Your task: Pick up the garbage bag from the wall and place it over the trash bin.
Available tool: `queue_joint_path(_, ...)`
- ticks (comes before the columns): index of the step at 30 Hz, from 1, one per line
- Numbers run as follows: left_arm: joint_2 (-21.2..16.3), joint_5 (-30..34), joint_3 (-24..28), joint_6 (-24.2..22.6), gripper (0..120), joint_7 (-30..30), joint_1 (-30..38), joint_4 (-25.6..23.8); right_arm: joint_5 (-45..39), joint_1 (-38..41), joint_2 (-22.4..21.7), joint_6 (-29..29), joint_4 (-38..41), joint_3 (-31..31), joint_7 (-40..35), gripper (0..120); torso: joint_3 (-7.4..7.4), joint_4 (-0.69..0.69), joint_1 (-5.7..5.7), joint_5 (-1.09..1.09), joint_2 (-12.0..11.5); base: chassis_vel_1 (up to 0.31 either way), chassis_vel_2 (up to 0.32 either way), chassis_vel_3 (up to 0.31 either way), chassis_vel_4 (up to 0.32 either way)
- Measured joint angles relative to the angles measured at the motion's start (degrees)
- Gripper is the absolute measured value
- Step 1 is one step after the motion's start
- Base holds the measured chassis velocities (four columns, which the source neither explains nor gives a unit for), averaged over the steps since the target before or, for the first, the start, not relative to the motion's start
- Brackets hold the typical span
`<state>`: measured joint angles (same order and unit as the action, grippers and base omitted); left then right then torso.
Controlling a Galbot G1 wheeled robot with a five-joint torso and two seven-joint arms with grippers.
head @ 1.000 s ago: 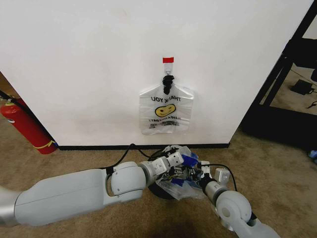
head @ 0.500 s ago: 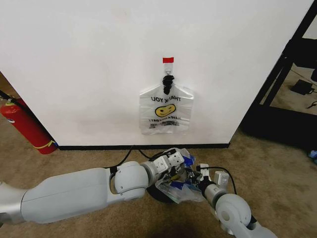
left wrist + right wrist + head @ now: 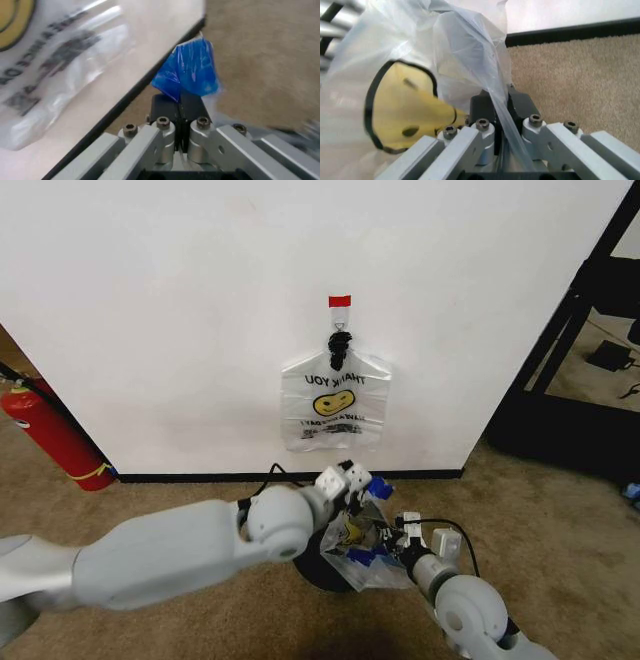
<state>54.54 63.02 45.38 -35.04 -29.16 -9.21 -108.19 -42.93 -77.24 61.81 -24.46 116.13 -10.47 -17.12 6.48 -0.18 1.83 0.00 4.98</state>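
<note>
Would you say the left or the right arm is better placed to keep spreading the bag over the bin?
Probably left. The left gripper pinches a blue patch of the garbage bag on the wall side of the trash bin. The right gripper clamps the film on the right side.

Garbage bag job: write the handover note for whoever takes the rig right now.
Left gripper: shut on a blue patch of the garbage bag, low in front of the wall.
Right gripper: shut on the bag's clear film beside the smiley.
Trash bin: on the carpet under the bag, mostly hidden.
Second smiley bag: on the wall hook; leave it.
Done: bag off the wall, held by both grippers above the bin.
Left: spread the mouth over the rim, then release.
</note>
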Motion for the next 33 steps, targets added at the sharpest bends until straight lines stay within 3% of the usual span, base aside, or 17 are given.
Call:
queue_joint_path(7,0.7,1.8,-0.6,-1.6,0,-0.4,2.2,5.4,0.6,-0.5,-0.6,0.5,1.1,0.1,1.0,1,0.00,-0.01,0.00,0.00,0.0,0.000,0.000,0.000,0.000)
queue_joint_path(16,-4.9,1.6,-3.7,-3.8,0,0.8,-0.3,8.0,0.2,-0.6,-1.0,1.2,1.5,0.6,2.0,1,-0.01,0.02,0.00,-0.02,0.0,0.000,0.000,0.000,0.000)
queue_joint_path(33,-12.2,1.3,-12.6,-4.2,0,5.1,-10.0,5.4,-1.0,-1.2,-1.0,4.4,1.2,-1.0,3.6,1,-0.01,0.01,0.00,-0.02,0.0,0.000,0.000,0.000,0.000)
